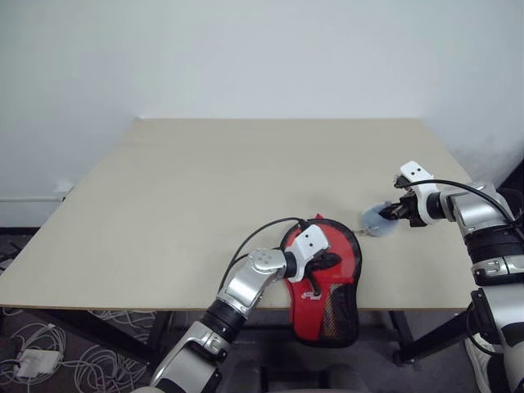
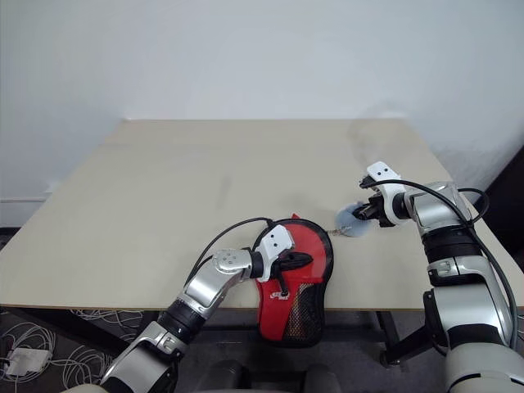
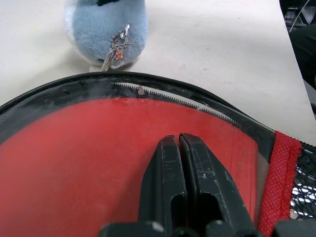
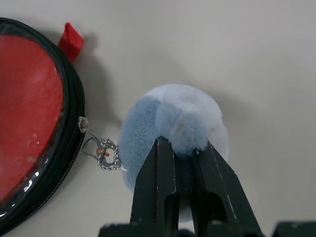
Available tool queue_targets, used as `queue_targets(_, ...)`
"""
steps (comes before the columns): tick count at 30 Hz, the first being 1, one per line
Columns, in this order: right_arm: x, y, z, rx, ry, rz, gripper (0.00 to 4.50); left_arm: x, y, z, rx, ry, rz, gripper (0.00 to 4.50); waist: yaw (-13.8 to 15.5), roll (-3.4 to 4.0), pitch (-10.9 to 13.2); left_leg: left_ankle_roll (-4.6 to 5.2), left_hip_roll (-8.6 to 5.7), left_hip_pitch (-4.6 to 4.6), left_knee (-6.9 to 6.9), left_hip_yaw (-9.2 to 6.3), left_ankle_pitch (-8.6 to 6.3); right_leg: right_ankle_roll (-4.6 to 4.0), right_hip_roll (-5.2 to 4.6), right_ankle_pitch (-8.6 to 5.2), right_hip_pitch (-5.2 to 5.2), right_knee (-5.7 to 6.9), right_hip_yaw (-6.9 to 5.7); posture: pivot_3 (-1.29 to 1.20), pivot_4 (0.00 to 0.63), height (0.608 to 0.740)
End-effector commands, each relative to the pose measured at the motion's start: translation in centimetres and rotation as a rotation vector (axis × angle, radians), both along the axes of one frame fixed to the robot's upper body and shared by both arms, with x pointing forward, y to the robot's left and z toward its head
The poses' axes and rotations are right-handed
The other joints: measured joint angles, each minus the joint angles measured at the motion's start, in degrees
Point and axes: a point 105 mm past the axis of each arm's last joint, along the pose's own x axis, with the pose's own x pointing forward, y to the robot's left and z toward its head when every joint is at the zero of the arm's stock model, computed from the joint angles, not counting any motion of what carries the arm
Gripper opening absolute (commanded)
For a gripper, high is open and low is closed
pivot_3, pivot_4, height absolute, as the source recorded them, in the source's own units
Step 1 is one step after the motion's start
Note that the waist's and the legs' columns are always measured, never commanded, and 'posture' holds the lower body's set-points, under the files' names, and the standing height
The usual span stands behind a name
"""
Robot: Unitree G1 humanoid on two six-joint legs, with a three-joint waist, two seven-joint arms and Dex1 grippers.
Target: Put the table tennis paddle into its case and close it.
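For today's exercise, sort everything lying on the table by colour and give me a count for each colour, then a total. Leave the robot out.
Red with black trim: 1, the case, hanging over the table's near edge under the shut left gripper.
Pale blue and white: 1, the fluffy pompom, clipped to the case's zip by a small metal chain, pinched by the right gripper.
Total: 2

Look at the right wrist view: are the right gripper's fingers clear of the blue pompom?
No: the right gripper pinches a tuft of the blue pompom between its black fingers.
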Motion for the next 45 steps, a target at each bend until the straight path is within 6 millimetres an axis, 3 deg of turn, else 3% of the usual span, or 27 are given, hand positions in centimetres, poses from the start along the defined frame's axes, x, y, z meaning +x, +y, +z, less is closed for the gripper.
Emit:
queue_targets(1,1.0,-0.5,3.0,0.002,-0.101,-0.042,1.57,-1.2,1.6,-4.4,0.129,0.116,0.014,0.00,-0.10,0.00,0.00,0.00,0.00,0.01,0.00,0.00,0.00,0.00,0.00,0.00,0.00,0.00,0.00,0.00,0.000,0.740)
queue_targets(5,1.8,0.4,4.7,0.122,-0.113,-0.069,3.00,-1.1,1.6,-4.4,0.130,0.115,0.016,0.00,-0.29,0.05,-0.03,0.00,0.01,0.02,-0.01,0.00,0.00,0.00,0.01,0.00,0.00,0.00,0.00,0.00,0.000,0.740)
queue_targets(9,1.6,1.0,7.4,0.241,-0.144,0.024,3.00,-1.1,1.7,-4.4,0.131,0.115,0.020,0.00,-0.28,0.06,-0.04,0.01,0.01,0.03,-0.01,0.00,0.00,0.00,0.01,0.00,0.01,0.00,0.00,0.00,0.000,0.740)
queue_targets(15,1.6,-0.4,7.8,0.124,-0.164,0.145,3.00,-1.0,1.8,-4.5,0.135,0.114,0.019,0.00,-0.42,0.10,-0.07,0.03,0.01,0.05,0.00,0.02,-0.03,0.02,0.01,-0.02,0.04,-0.05,0.00,0.00,0.000,0.740)
queue_targets(20,2.7,-1.2,6.5,-0.029,-0.119,0.141,3.00,-1.0,1.8,-4.5,0.137,0.113,0.017,0.00,-0.54,0.41,-0.26,0.03,0.02,0.11,-0.03,0.09,-0.02,0.02,0.02,-0.03,0.03,-0.04,0.08,0.00,0.000,0.740)
queue_targets(26,3.4,0.8,5.7,-0.071,-0.084,0.204,3.00,-1.2,1.9,-4.6,0.137,0.117,0.023,0.00,-0.61,0.44,-0.28,0.03,0.02,0.12,-0.04,0.09,-0.02,0.02,0.03,-0.03,0.05,-0.02,0.10,0.00,0.000,0.740)
queue_targets(32,3.4,2.7,2.6,-0.140,0.000,0.240,3.00,-1.2,2.0,-4.7,0.132,0.119,0.049,0.00,-0.60,0.45,-0.30,0.03,0.02,0.12,-0.04,0.08,-0.02,0.02,0.03,-0.03,0.06,-0.02,0.10,0.00,0.000,0.740)
queue_targets(38,3.3,2.0,0.6,-0.189,0.008,0.202,3.00,-1.4,2.4,-4.7,0.129,0.125,0.072,0.00,-0.61,0.46,-0.32,0.03,0.02,0.12,-0.03,0.07,-0.02,0.03,0.03,-0.02,0.06,-0.01,0.10,0.00,0.000,0.740)
queue_targets(45,3.5,0.5,0.0,-0.189,-0.011,0.097,3.00,-1.6,2.4,-4.7,0.130,0.130,0.075,0.00,-0.68,0.52,-0.36,0.03,0.03,0.20,-0.07,0.08,-0.02,0.02,0.06,-0.03,0.10,-0.02,0.11,0.00,0.000,0.740)
